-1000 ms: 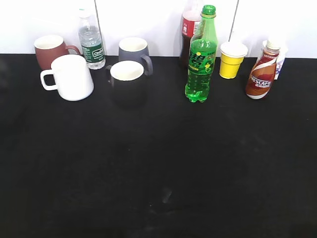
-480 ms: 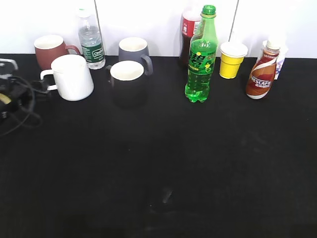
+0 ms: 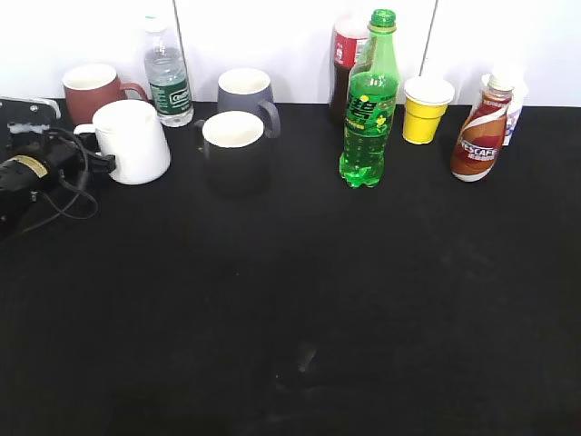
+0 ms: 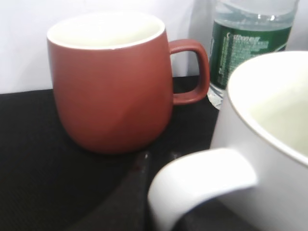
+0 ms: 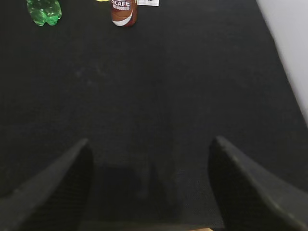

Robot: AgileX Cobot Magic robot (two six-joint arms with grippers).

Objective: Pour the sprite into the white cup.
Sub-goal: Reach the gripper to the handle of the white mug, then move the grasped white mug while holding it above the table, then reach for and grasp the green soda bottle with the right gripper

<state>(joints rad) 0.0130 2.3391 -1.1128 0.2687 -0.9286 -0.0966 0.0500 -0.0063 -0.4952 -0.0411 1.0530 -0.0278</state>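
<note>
The sprite [image 3: 368,109], a tall green bottle with a green cap, stands upright at the back, right of centre; its base shows in the right wrist view [image 5: 44,10]. The white cup [image 3: 136,141] stands at the back left, handle to the left. My left gripper [image 3: 95,163] is at that handle. In the left wrist view the cup [image 4: 269,144] fills the right side and one dark finger [image 4: 146,168] lies just left of its handle; the other finger is hidden. My right gripper [image 5: 151,183] is open and empty over bare black table, far from the bottle.
A red-brown mug [image 3: 91,91] and a clear water bottle [image 3: 168,77] stand just behind the white cup. A black mug [image 3: 234,150] and a grey mug [image 3: 245,91] are to its right. A cola bottle [image 3: 345,54], a yellow cup [image 3: 425,109] and a Nescafe bottle [image 3: 479,136] stand near the sprite.
My left arm has come in from the left edge and moved right up to the white cup's handle. The cup, the bottle and the other things have not moved.
</note>
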